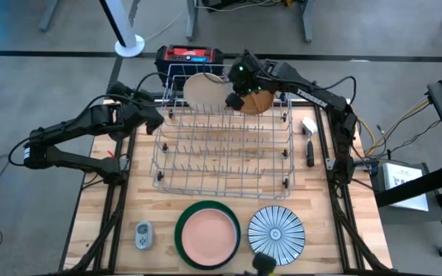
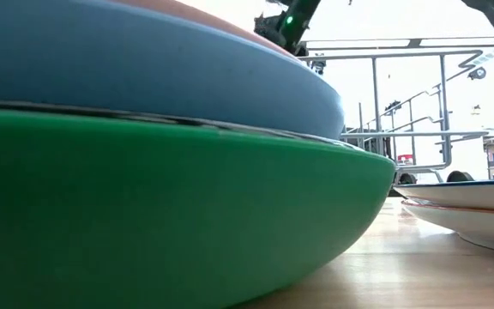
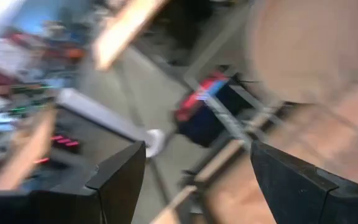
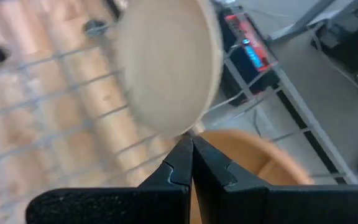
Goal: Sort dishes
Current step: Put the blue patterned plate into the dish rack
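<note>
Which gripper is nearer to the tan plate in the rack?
Right. The right gripper is shut on the tan plate edge; the left gripper, open, sits at the wire rack's left side.

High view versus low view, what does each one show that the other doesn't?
Only the high view shows the wire rack with a cream plate and a tan plate in it, the open left gripper beside the rack and a small grey gadget. Only the low view shows a blue dish in the stack. Both show the green dish and striped plate.
</note>
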### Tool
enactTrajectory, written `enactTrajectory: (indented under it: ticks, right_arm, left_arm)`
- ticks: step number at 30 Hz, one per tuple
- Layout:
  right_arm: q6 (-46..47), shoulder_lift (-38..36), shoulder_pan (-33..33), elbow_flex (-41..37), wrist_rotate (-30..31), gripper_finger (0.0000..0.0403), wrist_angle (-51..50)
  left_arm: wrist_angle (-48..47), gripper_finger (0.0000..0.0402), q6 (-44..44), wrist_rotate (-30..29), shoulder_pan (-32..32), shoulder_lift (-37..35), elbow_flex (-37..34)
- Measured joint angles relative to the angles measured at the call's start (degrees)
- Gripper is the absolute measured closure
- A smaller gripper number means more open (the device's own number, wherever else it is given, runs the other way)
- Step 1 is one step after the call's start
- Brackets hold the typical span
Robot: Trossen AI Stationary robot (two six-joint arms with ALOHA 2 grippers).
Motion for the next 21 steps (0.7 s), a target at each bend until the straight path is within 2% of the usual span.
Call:
enactTrajectory:
  ticks: [3,5,14,21]
  right_arm:
    - [0.2,-3.8,2.0,-3.6,0.0,0.0403,-0.9]
    - [1.1,-6.9,3.3,-7.0,0.1,0.0403,-0.9]
    - [10.1,-27.2,11.7,-30.2,2.4,0.0403,4.7]
    - [21.1,-39.9,22.4,-44.6,4.1,0.0403,5.3]
  left_arm:
    - [-0.1,0.0122,-0.5,8.3,-0.2,0.0,0.0]
    - [-0.1,0.0122,-1.1,11.7,-0.7,0.0,0.0]
    - [2.4,0.0122,-2.4,16.6,-8.8,0.0,0.0]
    - [6.2,0.0122,-4.5,18.4,-17.3,1.2,0.0]
